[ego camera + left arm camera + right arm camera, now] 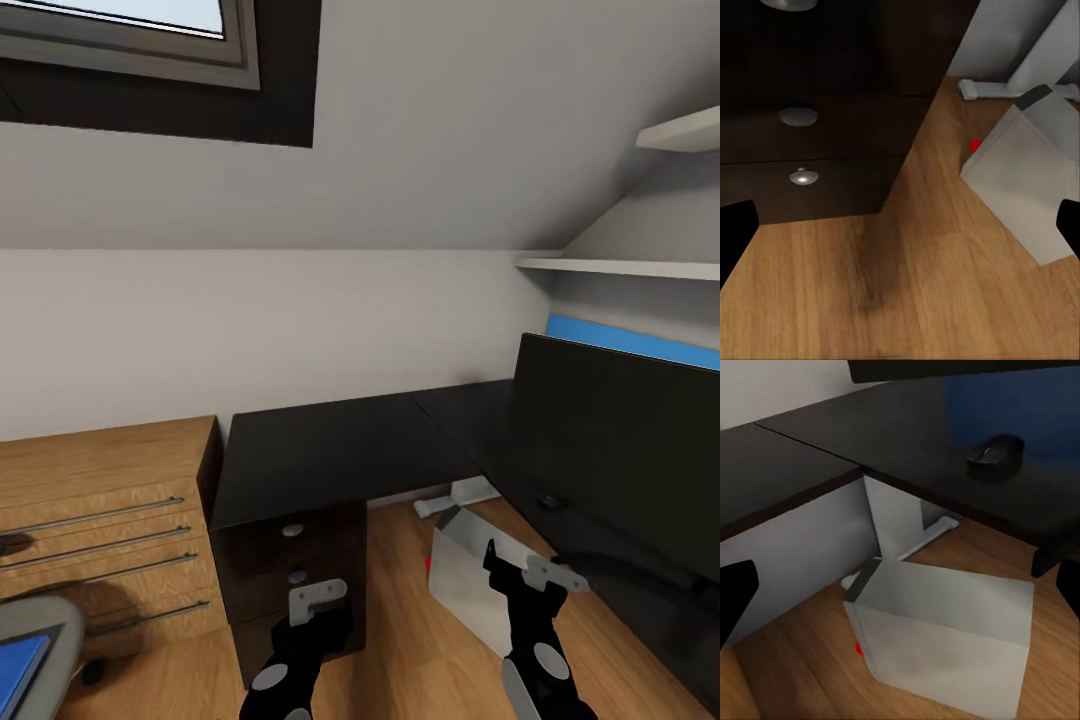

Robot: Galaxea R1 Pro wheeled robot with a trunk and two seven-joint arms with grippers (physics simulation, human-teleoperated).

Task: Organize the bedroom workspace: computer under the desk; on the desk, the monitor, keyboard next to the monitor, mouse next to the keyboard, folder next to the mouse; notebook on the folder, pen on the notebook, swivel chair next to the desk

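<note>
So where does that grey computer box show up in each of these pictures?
Head view: the computer sits on the floor, lower right of centre, beside the desk.
Left wrist view: at the right edge.
Right wrist view: low centre.
Shared landmark: its red dot.

An attic bedroom fitted as a home office is indicated. A sloped pale wall with a skylight (130,40) is seen above the L-shaped black desk (330,450). A light-wood drawer chest (100,520) is set just beside the desk, shelves (620,266) are mounted above it, and a wood floor (400,600) is laid beneath it.
</note>
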